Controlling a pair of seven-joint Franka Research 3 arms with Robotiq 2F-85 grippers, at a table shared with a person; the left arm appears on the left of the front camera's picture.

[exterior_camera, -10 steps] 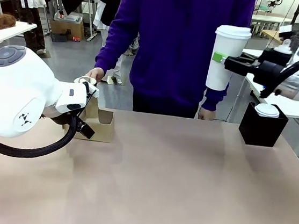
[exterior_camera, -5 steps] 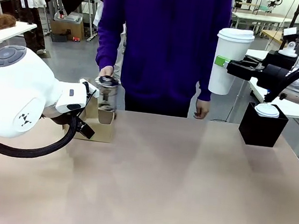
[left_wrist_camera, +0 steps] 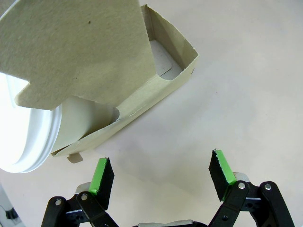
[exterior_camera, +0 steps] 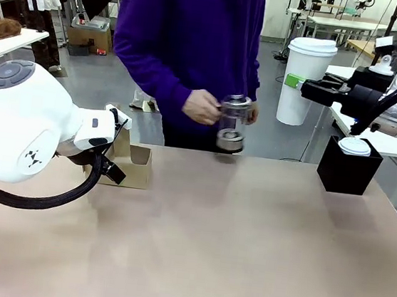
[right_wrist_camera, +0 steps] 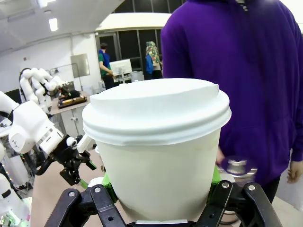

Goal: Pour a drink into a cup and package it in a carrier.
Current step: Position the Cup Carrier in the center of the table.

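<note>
My right gripper (exterior_camera: 297, 81) is shut on a tall white paper cup (exterior_camera: 304, 80) with a dome lid, held upright in the air at the far right. That cup (right_wrist_camera: 158, 156) sits between the green pads in the right wrist view. A person in purple holds the clear glass press jug (exterior_camera: 232, 124) with one hand above the table's far edge; its contents are blurred. The brown cardboard carrier (exterior_camera: 133, 167) stands at the far left. My left gripper (left_wrist_camera: 162, 172) hangs open just short of the carrier (left_wrist_camera: 147, 97), whose one slot holds another white lidded cup (left_wrist_camera: 80, 119).
A black box (exterior_camera: 346, 172) with a white lid (exterior_camera: 355, 145) on top stands at the table's far right. The left arm's large white body (exterior_camera: 21, 128) covers the near left. Other tables and people are in the background.
The person has carried the jug from beside the carrier rightward to the middle of the far edge. My right gripper shifted the cup slightly right, then held still. The left arm has not moved.
</note>
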